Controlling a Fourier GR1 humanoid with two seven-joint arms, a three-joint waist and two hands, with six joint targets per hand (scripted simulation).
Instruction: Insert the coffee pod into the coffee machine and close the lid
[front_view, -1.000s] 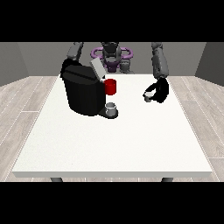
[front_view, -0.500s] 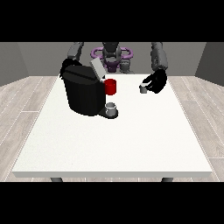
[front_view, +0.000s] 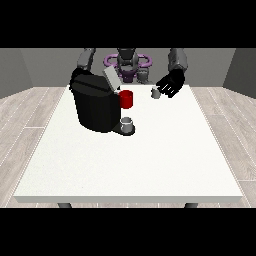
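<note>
1. Since a second ago, when it sat lower over the bench (front_view: 150, 165), I see the hand at the view's right (front_view: 170, 86) has risen and carries the coffee pod (front_view: 156, 93) at its fingers, which curl around it.
2. That puts the pod clear of the bench, to the right of the red pod holder, short of the coffee machine (front_view: 95, 106).
3. I judge the raised lid (front_view: 111, 79) is open, so insertion comes next.
4. I cannot tell how the fingers of the hand at the view's left (front_view: 75, 76) lie behind the machine.

Coffee machine (front_view: 95, 105) left on table (front_view: 150, 160); pod (front_view: 155, 93) right (behind).
</note>
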